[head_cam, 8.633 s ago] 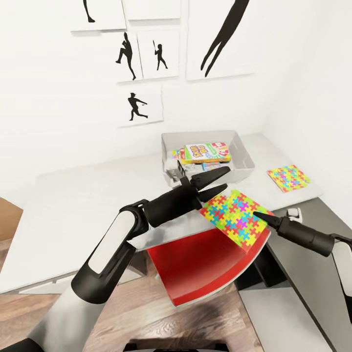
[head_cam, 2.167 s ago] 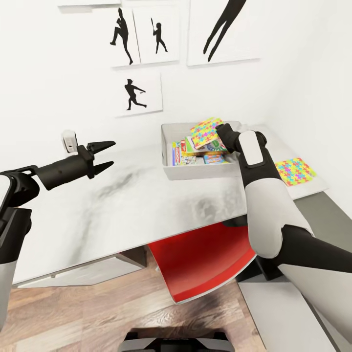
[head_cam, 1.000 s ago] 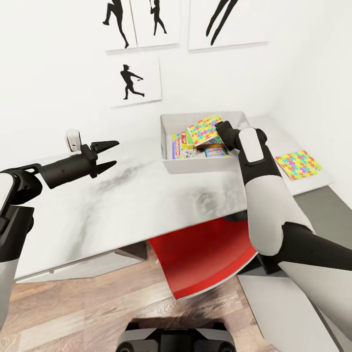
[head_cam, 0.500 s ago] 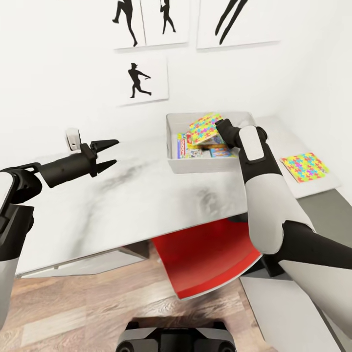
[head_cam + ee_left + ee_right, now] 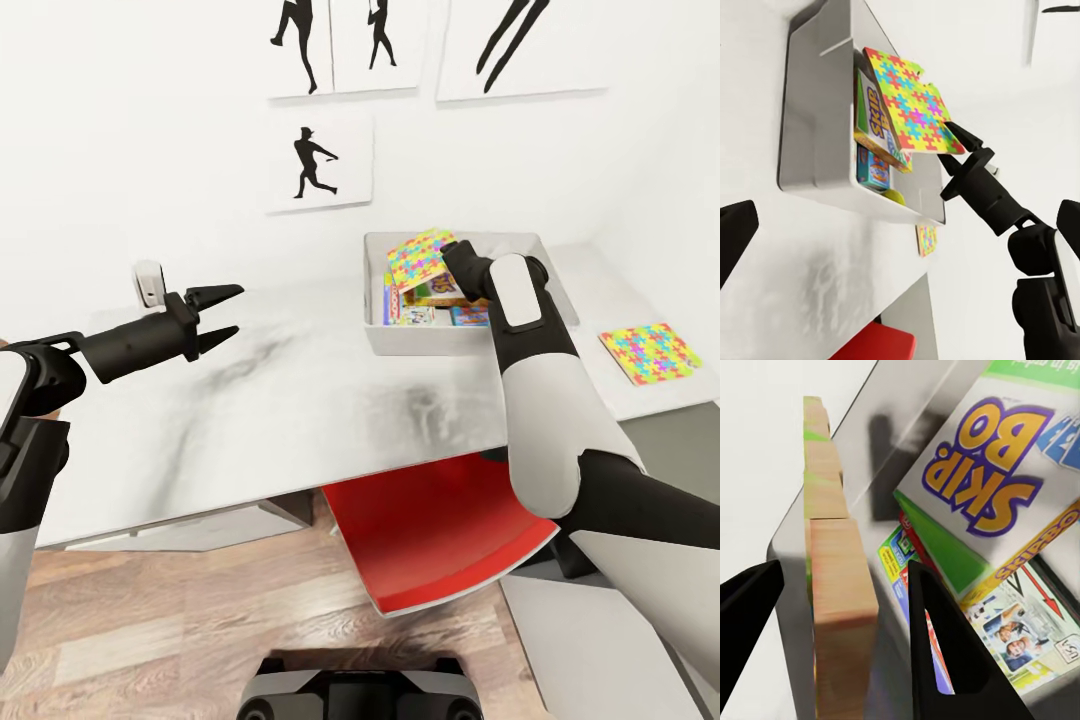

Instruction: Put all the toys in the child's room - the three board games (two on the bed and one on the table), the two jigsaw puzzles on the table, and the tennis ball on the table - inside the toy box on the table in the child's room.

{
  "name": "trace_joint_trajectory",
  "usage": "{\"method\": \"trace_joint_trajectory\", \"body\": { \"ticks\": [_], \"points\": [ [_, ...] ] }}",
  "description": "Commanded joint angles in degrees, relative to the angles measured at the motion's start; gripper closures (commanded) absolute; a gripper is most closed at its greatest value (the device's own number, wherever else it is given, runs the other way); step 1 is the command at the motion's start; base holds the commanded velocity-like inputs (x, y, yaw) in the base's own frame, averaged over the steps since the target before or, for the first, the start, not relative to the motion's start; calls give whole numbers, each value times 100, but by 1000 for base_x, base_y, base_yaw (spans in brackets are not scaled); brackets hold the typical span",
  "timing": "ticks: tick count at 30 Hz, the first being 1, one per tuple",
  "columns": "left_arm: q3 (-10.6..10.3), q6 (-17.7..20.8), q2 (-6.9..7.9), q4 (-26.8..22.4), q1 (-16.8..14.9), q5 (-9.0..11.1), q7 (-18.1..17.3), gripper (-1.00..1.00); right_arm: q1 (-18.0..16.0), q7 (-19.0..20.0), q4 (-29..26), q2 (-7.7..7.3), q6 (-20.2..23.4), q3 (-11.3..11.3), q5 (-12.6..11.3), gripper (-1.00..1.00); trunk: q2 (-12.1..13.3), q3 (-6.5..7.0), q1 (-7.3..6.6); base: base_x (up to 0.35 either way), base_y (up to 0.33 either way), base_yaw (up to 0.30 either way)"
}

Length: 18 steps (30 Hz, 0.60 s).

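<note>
1. My right gripper (image 5: 958, 139) sits over the toy box (image 5: 385, 338), upper right of centre in the head view, its fingers (image 5: 945, 645) pinching one edge of a jigsaw puzzle (image 5: 420, 256).
2. That puzzle is tilted up on edge above the box, leaning over the games inside; the right wrist view shows its thin edge between my two dark fingers.
3. Inside the box lie the SKIP-BO game (image 5: 997, 472), on top and tilted, the MONOPOLY game (image 5: 1027, 615) under it, and a smaller blue game (image 5: 874, 171) near the wall.
4. Something yellow-green (image 5: 894, 197) shows in the box beside the blue game; I cannot tell what it is.
5. The second jigsaw puzzle (image 5: 650, 352) lies flat on the bench (image 5: 290, 400) at the right edge of the frame, well apart from the box.
6. My left gripper (image 5: 222, 315) hangs over the bench at the left of the frame, fingers spread with nothing between them.
7. A red chair seat (image 5: 430, 540) shows under the bench's front edge.
</note>
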Motion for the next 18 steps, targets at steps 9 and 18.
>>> {"method": "trace_joint_trajectory", "body": {
  "ticks": [9,18],
  "points": [
    [-22,-1,4,-4,-7,60,54,-100,-7,-48,-50,5,31,-11,-46,100,-10,-8,3,0,0,13],
    [-40,-1,1,-4,-31,60,54,-100,0,-50,-75,5,46,-22,-42,100,-10,-8,3,0,0,2]
  ]
}}
